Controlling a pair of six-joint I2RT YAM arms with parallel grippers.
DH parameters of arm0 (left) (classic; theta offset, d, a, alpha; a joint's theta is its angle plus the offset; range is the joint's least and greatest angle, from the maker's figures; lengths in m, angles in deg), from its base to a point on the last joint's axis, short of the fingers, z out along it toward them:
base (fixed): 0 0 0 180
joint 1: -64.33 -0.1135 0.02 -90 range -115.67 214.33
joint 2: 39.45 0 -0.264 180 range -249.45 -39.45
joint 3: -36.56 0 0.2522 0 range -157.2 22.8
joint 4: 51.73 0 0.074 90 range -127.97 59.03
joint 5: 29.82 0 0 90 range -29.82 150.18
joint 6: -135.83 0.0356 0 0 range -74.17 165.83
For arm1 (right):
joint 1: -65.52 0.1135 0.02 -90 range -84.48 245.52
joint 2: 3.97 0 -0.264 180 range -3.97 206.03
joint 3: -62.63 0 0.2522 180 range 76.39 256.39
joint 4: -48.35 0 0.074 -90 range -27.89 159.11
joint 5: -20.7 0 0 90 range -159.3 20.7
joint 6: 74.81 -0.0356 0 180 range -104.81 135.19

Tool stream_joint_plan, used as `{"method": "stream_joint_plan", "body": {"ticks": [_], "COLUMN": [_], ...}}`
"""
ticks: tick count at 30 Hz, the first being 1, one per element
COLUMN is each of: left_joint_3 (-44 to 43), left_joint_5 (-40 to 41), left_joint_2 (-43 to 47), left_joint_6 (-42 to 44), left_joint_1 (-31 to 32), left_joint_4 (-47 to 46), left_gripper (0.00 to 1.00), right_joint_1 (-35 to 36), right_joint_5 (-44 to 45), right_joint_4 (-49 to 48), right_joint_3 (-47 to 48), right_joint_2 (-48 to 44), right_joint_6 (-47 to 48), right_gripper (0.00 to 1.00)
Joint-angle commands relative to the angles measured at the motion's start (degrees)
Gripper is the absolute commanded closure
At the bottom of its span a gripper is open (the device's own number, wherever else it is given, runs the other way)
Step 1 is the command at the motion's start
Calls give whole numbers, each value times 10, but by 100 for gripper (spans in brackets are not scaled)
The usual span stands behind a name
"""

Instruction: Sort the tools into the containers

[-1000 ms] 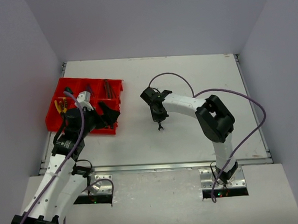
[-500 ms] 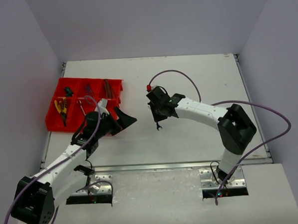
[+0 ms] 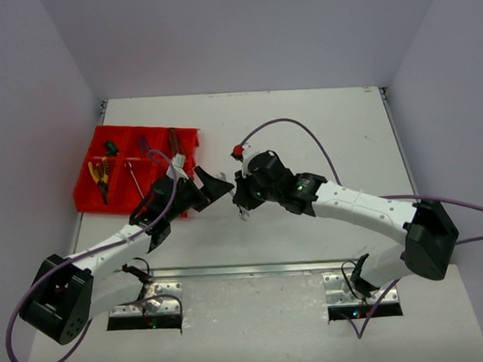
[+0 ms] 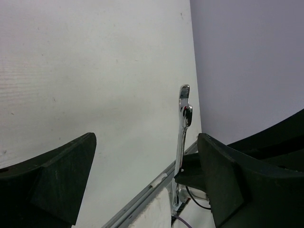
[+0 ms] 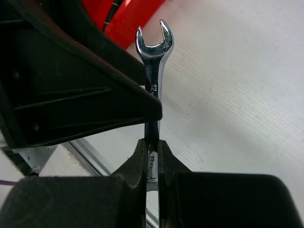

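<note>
Within the last second both arms are swung inward, and they are now met near the middle of the top view. The right tool (image 3: 241, 202) is brought across from the centre of the counter (image 3: 328, 136) toward the left of the frame. It is clamped narrow on the shank of a silver wrench (image 5: 153, 71), whose open end is pointed away from the wrist. The left tool (image 3: 215, 186) is drawn off the red tray (image 3: 133, 130) and turned toward that wrench. Its jaws are held wide, and in the left wrist view the wrench (image 4: 183, 137) is seen between them, just beside the finger at the right of that frame. Whether that finger is touching the shank cannot be told.

This is judged to be the setup for a handover, so that the wrench can be carried to the tray at the upper left. The wrench is not yet gripped by the left tool. The yellow pliers (image 3: 100, 172) and other tools are already laid in the tray's compartments.

Room is tight at the meeting point. The tray's right wall is just beside the left arm, and the counter's near rail is close below both tools. The broad bare counter at the upper right is left open for the right arm's withdrawal.
</note>
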Motion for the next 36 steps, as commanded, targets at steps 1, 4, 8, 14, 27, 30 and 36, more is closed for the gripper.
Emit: {"method": "stream_joint_plan", "body": {"ticks": [1,4,8,14,27,30,36], "left_joint_3": [-23,-33,-52,-90,-304,-332,-294], "left_joint_5": [4,-5,-8,51,428,531,508], "left_joint_2": [-2,-12,-26,-7,-26,-56,-81], "left_joint_6": [-10,-10,-4,36,250,303,382], "left_joint_1": [19,38,60,64,-143,-183,-261], "left_joint_4": [-70,-93,-102,-6,404,416,324], "left_gripper": [24,38,84,100,100,100,100], "right_joint_1": [8,11,14,14,-12,-26,-42], "right_joint_5": [-23,-24,-33,-7,174,170,137], "right_joint_4": [-69,-74,-80,-81,47,49,50], "right_joint_3": [-14,-10,-1,-12,-126,-159,-169], "right_joint_2": [-30,-29,-24,-45,-210,-263,-281], "right_joint_6": [12,10,4,0,13,13,13], "right_gripper": [100,100,100,77,1,1,1]}}
